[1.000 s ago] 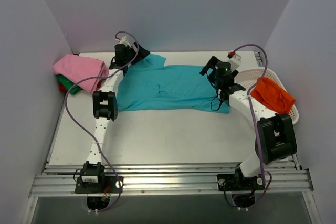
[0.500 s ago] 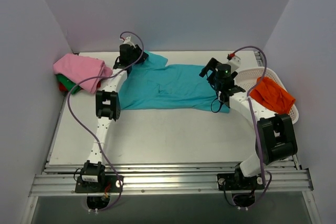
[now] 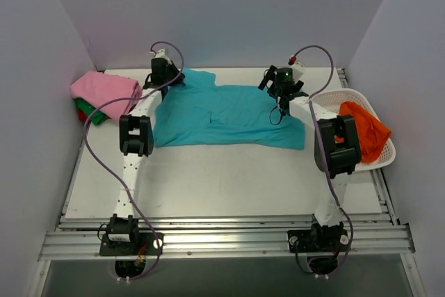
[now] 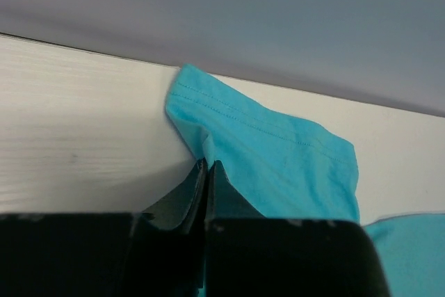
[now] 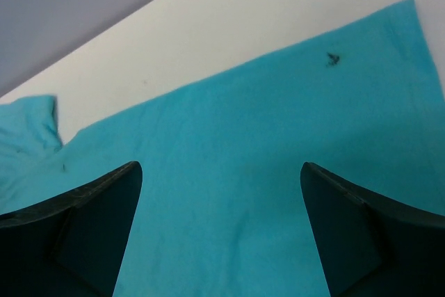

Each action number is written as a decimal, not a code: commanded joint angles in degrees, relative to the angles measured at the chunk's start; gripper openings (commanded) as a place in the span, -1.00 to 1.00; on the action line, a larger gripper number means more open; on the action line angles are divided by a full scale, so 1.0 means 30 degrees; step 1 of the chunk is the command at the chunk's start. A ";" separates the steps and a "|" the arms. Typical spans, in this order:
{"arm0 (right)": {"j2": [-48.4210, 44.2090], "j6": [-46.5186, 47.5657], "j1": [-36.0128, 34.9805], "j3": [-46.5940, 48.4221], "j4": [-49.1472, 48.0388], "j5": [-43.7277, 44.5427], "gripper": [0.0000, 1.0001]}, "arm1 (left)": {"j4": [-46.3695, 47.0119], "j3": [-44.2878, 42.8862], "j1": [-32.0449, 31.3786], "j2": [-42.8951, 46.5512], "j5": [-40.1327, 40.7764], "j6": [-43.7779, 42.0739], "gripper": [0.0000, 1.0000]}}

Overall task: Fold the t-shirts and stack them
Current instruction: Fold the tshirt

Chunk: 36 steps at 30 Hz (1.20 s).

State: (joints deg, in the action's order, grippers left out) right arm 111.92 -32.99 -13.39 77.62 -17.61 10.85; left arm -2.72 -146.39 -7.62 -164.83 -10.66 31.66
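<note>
A teal t-shirt (image 3: pixel 222 113) lies spread flat across the back half of the table. My left gripper (image 3: pixel 172 78) sits at its left sleeve near the back wall. In the left wrist view this gripper (image 4: pixel 207 165) is shut, pinching the near edge of the teal sleeve (image 4: pixel 278 158), where the cloth puckers at the tips. My right gripper (image 3: pixel 271 83) hovers over the shirt's far edge on the right. It stands wide open (image 5: pixel 221 166) with only flat teal cloth (image 5: pixel 264 123) below it. A pink t-shirt (image 3: pixel 104 92) tops a folded pile with green (image 3: pixel 88 110) and red beneath.
A white lattice basket (image 3: pixel 381 152) stands at the table's right edge with an orange t-shirt (image 3: pixel 361 129) in it. The folded pile sits in the back left corner. Walls close in on the back and both sides.
My left gripper has closed on the sleeve edge. The right arm has swung from the shirt's right end toward the back of the table.
</note>
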 commanded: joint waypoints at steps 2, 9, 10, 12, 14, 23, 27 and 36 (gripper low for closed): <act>0.3292 0.0596 0.0741 0.4204 0.2288 -0.0014 0.85 | -0.0205 0.0660 0.0986 0.2267 0.0270 -0.1206 -0.95; 0.6960 0.0832 0.1678 0.9220 0.4169 0.0484 0.86 | -0.0323 0.2124 0.1279 0.3439 0.1849 -0.1997 -0.95; 0.7222 0.0774 0.1824 0.9629 0.4198 0.0484 0.86 | -0.0381 0.2271 0.1279 0.3557 0.2433 -0.2202 -0.95; 0.7459 0.0627 0.2118 1.0070 0.4170 0.0339 0.86 | -0.0353 0.2448 0.1308 0.3704 0.2526 -0.2321 -0.95; 0.7955 0.0685 0.2323 1.1006 0.4372 0.0279 0.86 | -0.0324 0.2477 0.1338 0.3675 0.2409 -0.2292 -0.95; 1.0153 0.0598 0.3115 1.3791 0.4199 -0.0364 0.86 | 0.0292 0.3239 0.1338 0.3792 0.2058 -0.2116 -0.95; 1.1119 0.0363 0.3232 1.4787 0.4200 -0.0657 0.86 | 0.0379 0.3298 0.1367 0.3763 0.2058 -0.2057 -0.95; 1.2351 -0.0515 0.3145 1.5141 0.3584 -0.1507 0.84 | 0.0468 0.3327 0.1367 0.3704 0.1970 -0.1911 -0.95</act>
State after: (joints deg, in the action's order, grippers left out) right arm 147.72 -32.97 -3.51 121.49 -7.01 8.29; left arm -3.25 -136.35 -3.68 -158.28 -4.75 26.33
